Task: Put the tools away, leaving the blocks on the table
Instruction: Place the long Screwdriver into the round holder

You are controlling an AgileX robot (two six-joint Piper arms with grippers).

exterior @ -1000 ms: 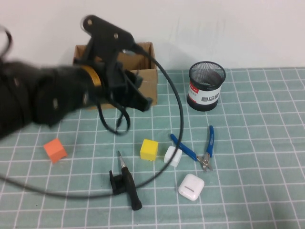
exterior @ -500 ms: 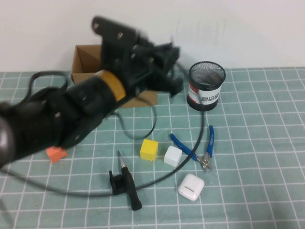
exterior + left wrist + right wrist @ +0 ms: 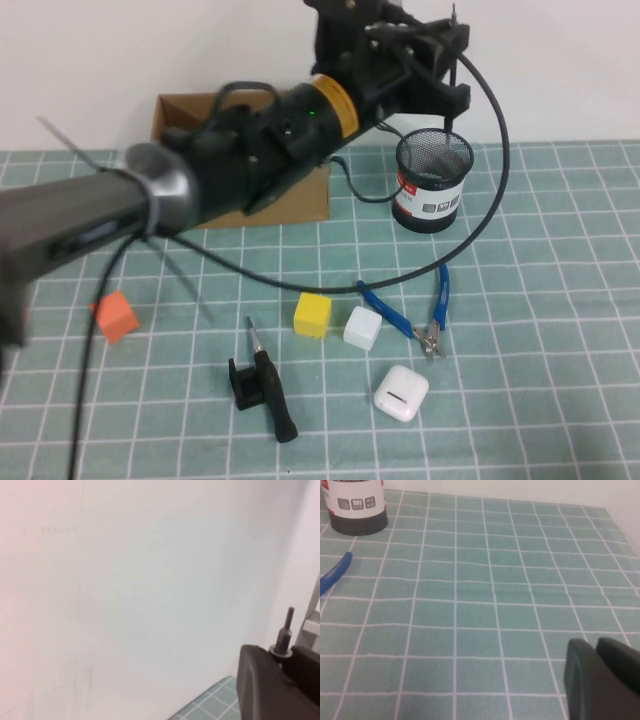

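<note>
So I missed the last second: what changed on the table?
The left gripper, holding the thin black rod, swung from the cardboard box rightward to above the mesh cup. Screwdriver, pliers, blocks and the right gripper stayed put.

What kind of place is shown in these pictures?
Probably a robot lab bench: a gridded table against a bare wall, staged pliers and blocks. The left gripper holds a thin rod over a mesh cup; the right gripper rests low.

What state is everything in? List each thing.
left gripper: shut on rod tool, above mesh cup
rod tool: upright, held
right gripper: shut, empty, low over table
screwdriver: lying on table
pliers: lying, handles spread
mesh cup: upright
cardboard box: open
white case: closed
</note>
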